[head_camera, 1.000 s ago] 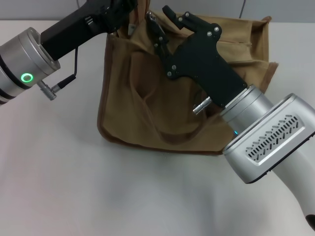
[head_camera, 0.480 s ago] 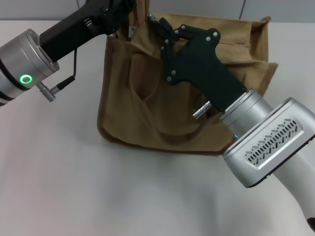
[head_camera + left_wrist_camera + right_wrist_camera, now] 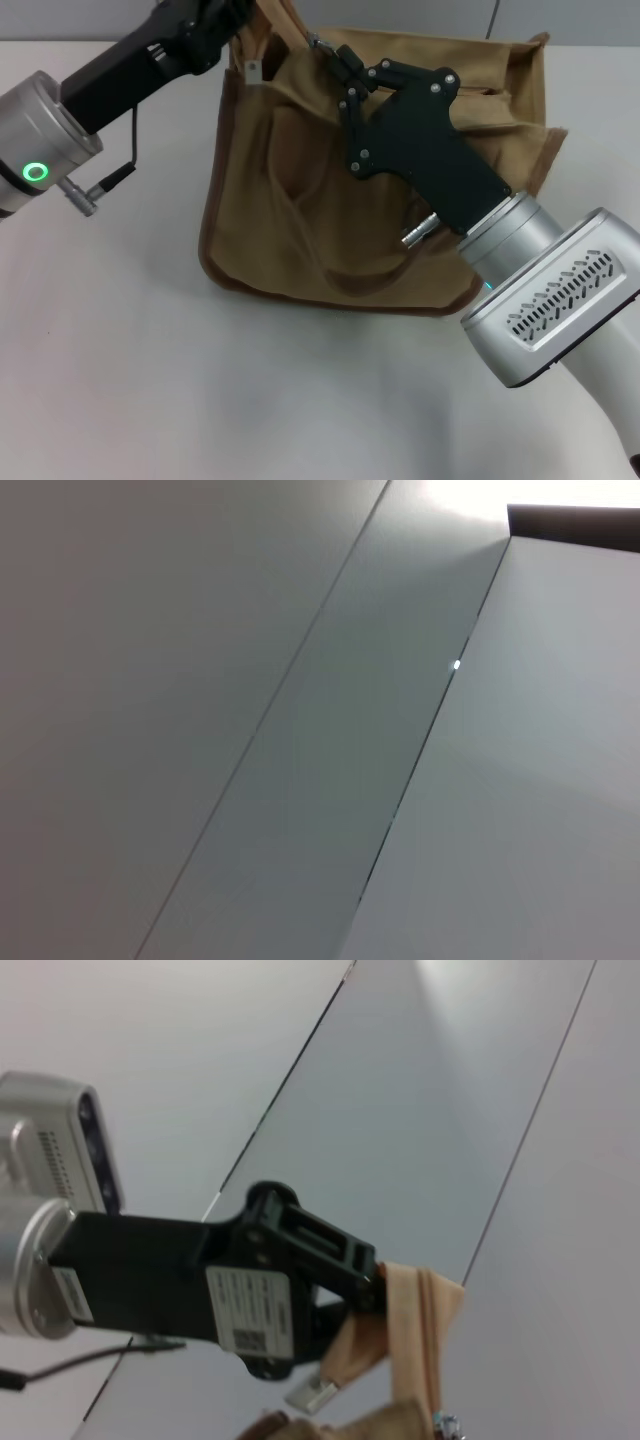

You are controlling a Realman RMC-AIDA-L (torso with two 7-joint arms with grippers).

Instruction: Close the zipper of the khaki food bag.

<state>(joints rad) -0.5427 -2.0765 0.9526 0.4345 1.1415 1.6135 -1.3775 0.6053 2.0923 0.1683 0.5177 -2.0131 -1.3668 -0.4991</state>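
The khaki food bag lies on the white table, its top edge toward the far side. My left gripper is at the bag's far left corner, shut on the fabric and holding it up; the right wrist view shows the left gripper pinching the tan cloth. My right gripper sits over the top edge, fingers shut together at the small silver pull of the zipper. The zipper line runs on to the right along the top. A metal tag hangs by the held corner.
The bag's looped handles lie flat on its near side. White table spreads to the front and left. My right arm's silver forearm crosses the bag's right part. The left wrist view shows only a grey wall.
My right gripper's fingers went from spread to shut at the zipper pull and shifted slightly right. The left gripper pulled the bag's corner slightly left.
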